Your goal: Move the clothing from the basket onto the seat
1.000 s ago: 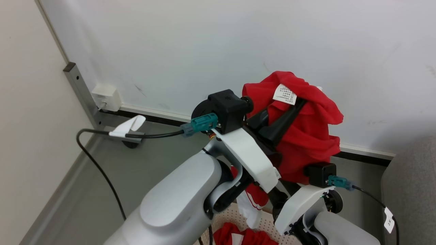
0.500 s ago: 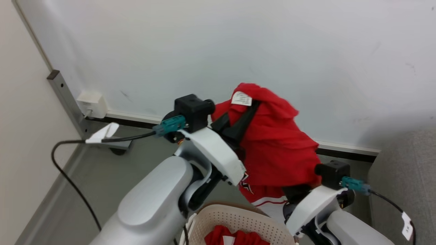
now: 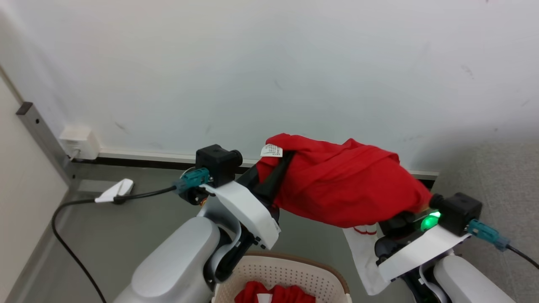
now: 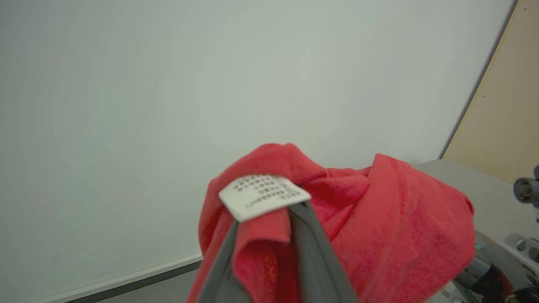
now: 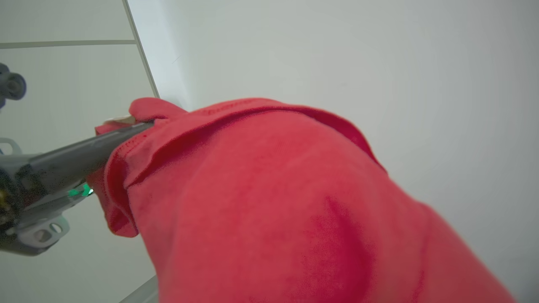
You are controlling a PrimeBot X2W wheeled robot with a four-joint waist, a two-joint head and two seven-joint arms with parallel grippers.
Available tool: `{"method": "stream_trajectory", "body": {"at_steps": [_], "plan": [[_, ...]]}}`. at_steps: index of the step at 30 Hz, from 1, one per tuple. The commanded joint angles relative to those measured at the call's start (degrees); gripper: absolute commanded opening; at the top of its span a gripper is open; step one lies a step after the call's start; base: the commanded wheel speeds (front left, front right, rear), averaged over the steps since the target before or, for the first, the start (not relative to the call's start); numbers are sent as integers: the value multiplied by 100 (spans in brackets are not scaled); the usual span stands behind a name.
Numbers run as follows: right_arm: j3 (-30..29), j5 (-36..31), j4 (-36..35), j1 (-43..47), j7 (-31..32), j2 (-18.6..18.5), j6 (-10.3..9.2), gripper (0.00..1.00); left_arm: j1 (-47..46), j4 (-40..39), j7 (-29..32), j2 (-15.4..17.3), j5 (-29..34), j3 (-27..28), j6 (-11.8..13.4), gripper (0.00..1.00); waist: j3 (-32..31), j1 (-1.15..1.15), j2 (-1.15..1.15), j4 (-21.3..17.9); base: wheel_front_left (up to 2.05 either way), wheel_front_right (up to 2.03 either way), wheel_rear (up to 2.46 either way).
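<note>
**As It Is Gripped at Both Ends, a Red Garment Is Held Clear of the Basket**

Where the head view looks down past both arms, a red garment (image 3: pixel 345 185) is seen stretched between the two end effectors, above the grey floor (image 3: pixel 126 219) and in front of a white wall (image 3: pixel 252 63). The left end effector (image 3: pixel 283 162) is closed narrowly on one end of it, just beside a white printed tag (image 3: pixel 271 150). In the left wrist view a fold of the red fabric is pinched between the two dark fingers (image 4: pixel 313 252), right under that tag. The right end effector (image 3: pixel 400 219) is closed on the other end, where the fabric is gathered. Its fingers are covered by the cloth and cannot be made out in the right wrist view. A white-trimmed part (image 3: pixel 364 252) is left hanging below the right wrist, beside a lit green lamp (image 3: pixel 429 221). The laundry basket (image 3: pixel 294 271), cream with perforated walls and a brown rim, is found below the garment at the bottom edge, apart from it. More red clothing (image 3: pixel 273 294) is lying inside it. The grey sofa (image 3: pixel 505 176) is seen at the right, beyond the right arm and apart from the held garment.
</note>
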Motion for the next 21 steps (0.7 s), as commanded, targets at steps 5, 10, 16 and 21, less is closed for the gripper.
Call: {"method": "stream_trajectory", "body": {"at_steps": [5,10,16,21], "plan": [[-437,-180,-295,211,-1,-122,-12,0,187,-108,-4,101,-19,-55,-3,100,7,0,0,-262,0,0,0],[-974,-247,-446,355,-1,-216,-12,0,337,-295,41,144,50,-202,3,100,17,0,0,-464,0,0,0],[-1416,-341,-675,492,-1,-342,-12,0,519,-383,10,191,58,-292,39,100,35,0,0,-827,0,0,0],[-1564,-414,-900,560,-1,-491,-12,0,577,-397,-87,266,137,-309,74,100,63,0,0,-1257,0,0,0]]}}
